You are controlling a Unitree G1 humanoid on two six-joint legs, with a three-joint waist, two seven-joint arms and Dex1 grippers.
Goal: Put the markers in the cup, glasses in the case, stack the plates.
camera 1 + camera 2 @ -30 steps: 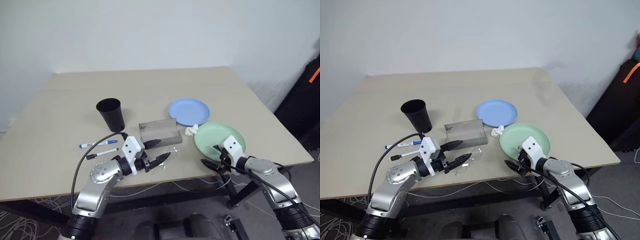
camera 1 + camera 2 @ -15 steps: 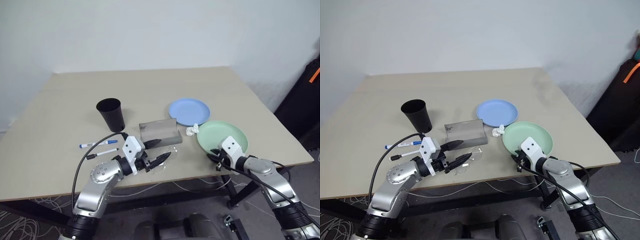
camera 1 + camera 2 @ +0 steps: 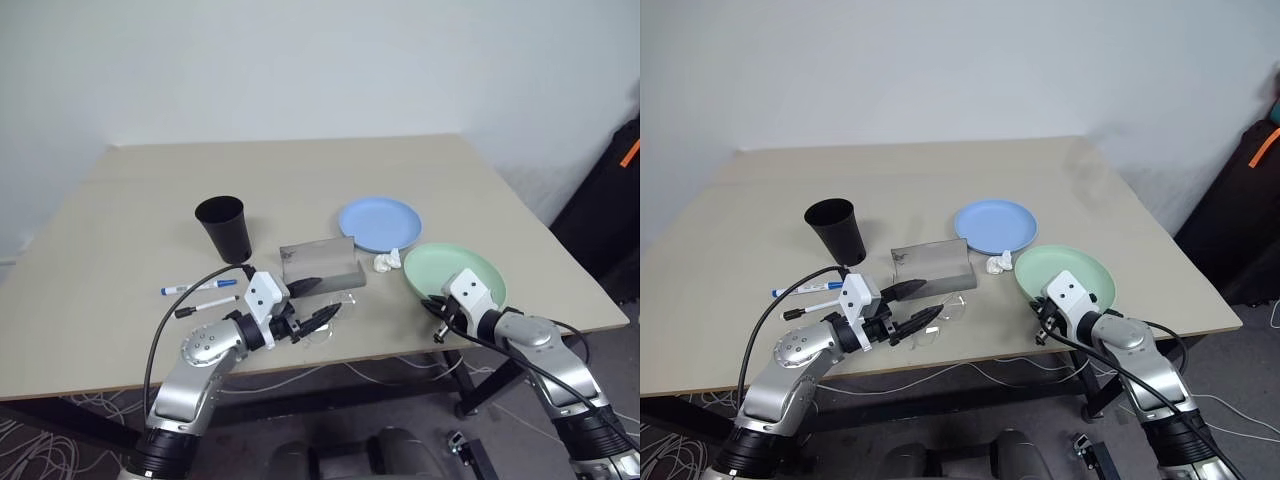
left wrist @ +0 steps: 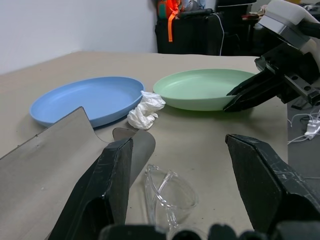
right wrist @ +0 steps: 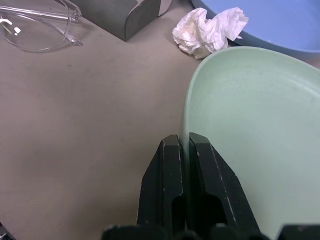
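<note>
My right gripper (image 5: 184, 141) is shut on the near rim of the mint green plate (image 3: 456, 270), which sits at the table's front right. Just behind it lies the light blue plate (image 3: 380, 223). The grey case (image 3: 320, 261) stands open in the middle. In front of the case, the clear glasses (image 4: 170, 192) lie on the table. My left gripper (image 3: 328, 297) hovers open over them, with one finger on each side. The black cup (image 3: 223, 228) stands upright at the left. Both markers, blue-capped (image 3: 198, 287) and black-capped (image 3: 206, 307), lie in front of it.
A crumpled white lump (image 3: 386, 262) lies between the case and the two plates. The table's front edge (image 3: 380, 350) runs just under both grippers. A black bag with an orange strap (image 3: 628, 150) stands off the table at the right.
My right gripper's fingers have shut on the green plate's rim. The plate has slid a little to the right, away from the white lump. The left arm has not moved.
</note>
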